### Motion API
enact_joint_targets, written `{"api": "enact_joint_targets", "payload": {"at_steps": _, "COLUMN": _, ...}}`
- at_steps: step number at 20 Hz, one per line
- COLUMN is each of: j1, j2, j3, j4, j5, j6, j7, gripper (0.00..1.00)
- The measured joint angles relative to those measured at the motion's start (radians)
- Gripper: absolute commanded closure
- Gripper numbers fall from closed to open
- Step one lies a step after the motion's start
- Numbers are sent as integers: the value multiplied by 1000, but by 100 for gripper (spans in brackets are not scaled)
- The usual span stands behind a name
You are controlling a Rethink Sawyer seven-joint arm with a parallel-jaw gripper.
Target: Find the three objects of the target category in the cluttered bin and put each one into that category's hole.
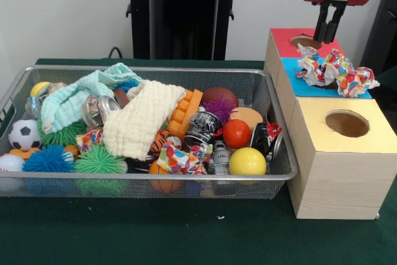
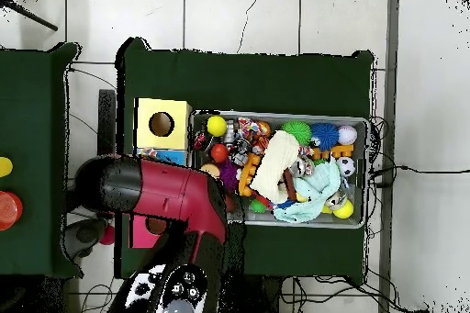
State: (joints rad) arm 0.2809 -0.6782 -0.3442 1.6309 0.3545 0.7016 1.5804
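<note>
The wire mesh bin (image 1: 280, 153) is full of clutter; it also shows in the overhead view (image 2: 275, 115). One confetti-print cloth (image 1: 335, 71) lies bunched on the blue-topped box (image 1: 291, 69), over its hole. A second confetti cloth (image 1: 183, 159) lies at the bin's front middle. A third (image 1: 89, 138) peeks out left of the cream waffle cloth (image 1: 141, 120). My gripper (image 1: 327, 40) hangs above the red-topped box (image 1: 284, 38), behind the bunched cloth. Its fingers (image 1: 322, 23) are closed with nothing between them. In the overhead view my arm (image 2: 174, 195) hides it.
A yellow-topped wooden box (image 1: 347, 147) with a round hole stands in front of the blue one, right of the bin. The bin also holds a mint-green towel (image 1: 74, 94), spiky balls, a red ball (image 1: 236, 133), a yellow ball (image 1: 247, 161), cans and an orange block.
</note>
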Motion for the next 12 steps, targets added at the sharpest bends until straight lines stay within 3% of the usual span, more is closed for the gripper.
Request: {"api": "enact_joint_targets", "payload": {"at_steps": 12, "j1": 1, "j2": 27, "j3": 11, "j4": 27, "j5": 37, "j6": 0, "j7": 0, "gripper": 100}}
